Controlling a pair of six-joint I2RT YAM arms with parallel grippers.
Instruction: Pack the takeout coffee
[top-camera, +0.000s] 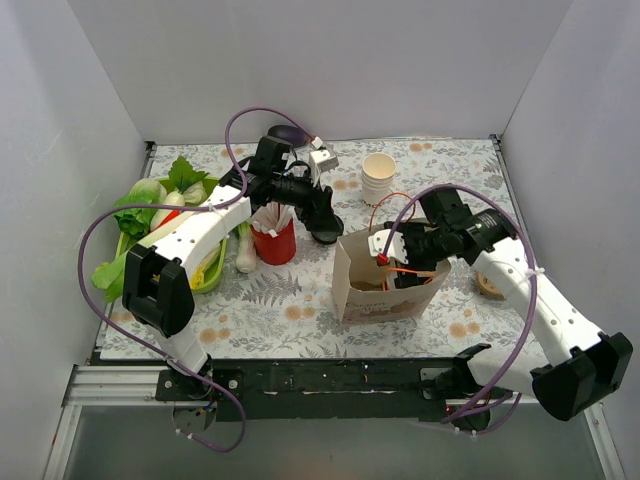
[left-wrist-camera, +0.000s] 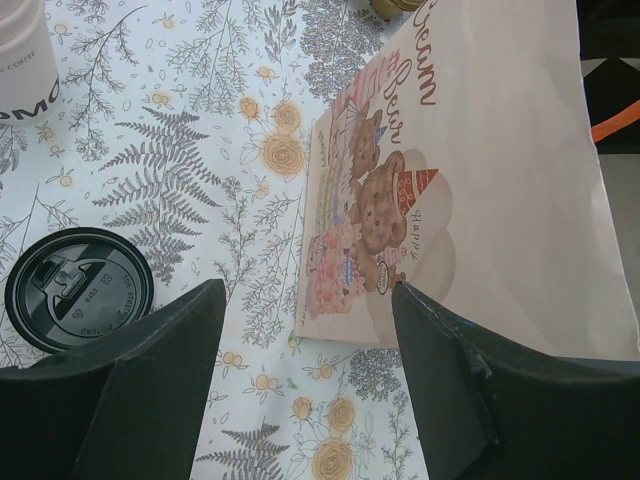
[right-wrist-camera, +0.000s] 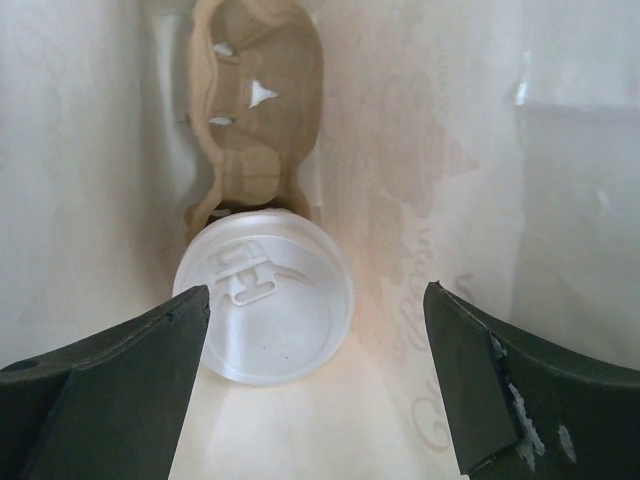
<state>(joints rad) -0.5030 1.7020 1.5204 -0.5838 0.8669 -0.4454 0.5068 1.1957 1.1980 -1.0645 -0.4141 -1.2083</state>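
Green tray (top-camera: 128, 262): set at the far left of the counter (top-camera: 290, 312), filled with leafy vegetables.
Red cup (top-camera: 274, 244): stood upright just right of the tray, with white items sticking out of its top.
Left fingers (left-wrist-camera: 150, 380): held spread apart and empty above the counter, between the black lid and the bag; nothing is gripped.
Black lid (left-wrist-camera: 80, 288): laid flat on the floral counter, just left of the bag and apart from it.
Stack of lidless cups (top-camera: 379, 178): placed behind the bag, well apart from it.
Paper bag (left-wrist-camera: 480, 180): stood upright and open at the top, printed with a bear picture on its side.
Takeout coffee (right-wrist-camera: 265, 308): seated upright on the bag's floor, white lid on, with a tan cardboard piece (right-wrist-camera: 255, 110) behind it.
Right fingers (right-wrist-camera: 110, 370): lowered into the bag and opened wide, with the coffee's lid seen between them; a clear gap is seen on one side, contact on the other cannot be told.
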